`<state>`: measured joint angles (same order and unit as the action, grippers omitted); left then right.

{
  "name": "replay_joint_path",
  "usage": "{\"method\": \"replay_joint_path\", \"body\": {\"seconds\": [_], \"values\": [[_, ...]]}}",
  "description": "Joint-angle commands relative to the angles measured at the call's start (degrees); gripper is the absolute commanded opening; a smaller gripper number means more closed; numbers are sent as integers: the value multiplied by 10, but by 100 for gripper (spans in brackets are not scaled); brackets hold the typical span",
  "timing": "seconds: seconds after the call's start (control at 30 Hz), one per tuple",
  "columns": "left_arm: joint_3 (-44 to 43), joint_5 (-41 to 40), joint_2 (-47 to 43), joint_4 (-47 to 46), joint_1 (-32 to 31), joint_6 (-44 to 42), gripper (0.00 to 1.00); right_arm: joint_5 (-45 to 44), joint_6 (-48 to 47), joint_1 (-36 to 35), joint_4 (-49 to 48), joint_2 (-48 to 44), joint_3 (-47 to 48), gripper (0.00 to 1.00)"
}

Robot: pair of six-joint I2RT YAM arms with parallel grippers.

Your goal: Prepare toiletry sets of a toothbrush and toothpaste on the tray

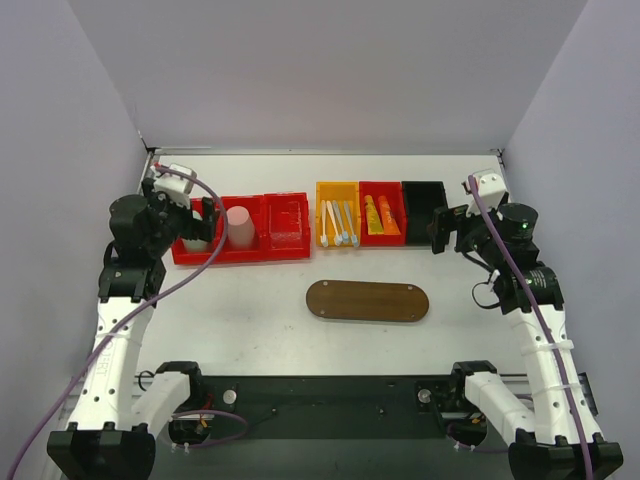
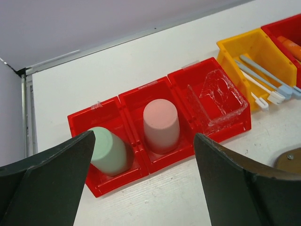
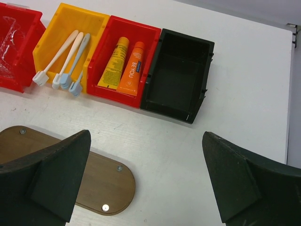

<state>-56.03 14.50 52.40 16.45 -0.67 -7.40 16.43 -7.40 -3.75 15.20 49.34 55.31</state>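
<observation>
Both sets of jaws spread, nothing held.
Left gripper [image 2: 143, 140] over red cup bins [image 1: 240, 256], upper left; toothbrushes [image 1: 338, 224] in yellow bin [image 1: 338, 186], toothpaste tubes [image 1: 381, 215] in red bin [image 1: 383, 186], tray [image 1: 367, 300] centre, right gripper [image 3: 146, 136] near black bin [image 1: 422, 210]. Risk: brushes lie touching, so one pinch may lift two.

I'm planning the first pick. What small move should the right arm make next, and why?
Probably shift the right gripper left and lower it toward the orange toothpaste tube in its red bin. The wooden tray holds nothing yet, the gripper is open and empty, and that bin lies closer to it than the yellow toothbrush bin.
</observation>
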Motion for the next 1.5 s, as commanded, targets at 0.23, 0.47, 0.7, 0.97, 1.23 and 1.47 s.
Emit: {"method": "replay_joint_path", "body": {"seconds": [0.23,0.47,0.7,0.97,1.23,1.47], "values": [[-88,143,45,120,-28,-175,98,40,-10,-3,8,18,35,100],[-135,51,145,201,-184,-350,97,50,-16,-5,16,37,39,100],[-194,-11,285,234,-252,-525,96,59,-21,-5,18,42,37,100],[-264,-52,429,240,-263,-608,95,66,-29,-3,19,50,31,100],[-362,-26,529,280,-264,-611,92,59,-39,-3,18,58,26,100],[-414,-12,582,341,-268,-609,78,55,-42,-4,18,72,27,100]]}}
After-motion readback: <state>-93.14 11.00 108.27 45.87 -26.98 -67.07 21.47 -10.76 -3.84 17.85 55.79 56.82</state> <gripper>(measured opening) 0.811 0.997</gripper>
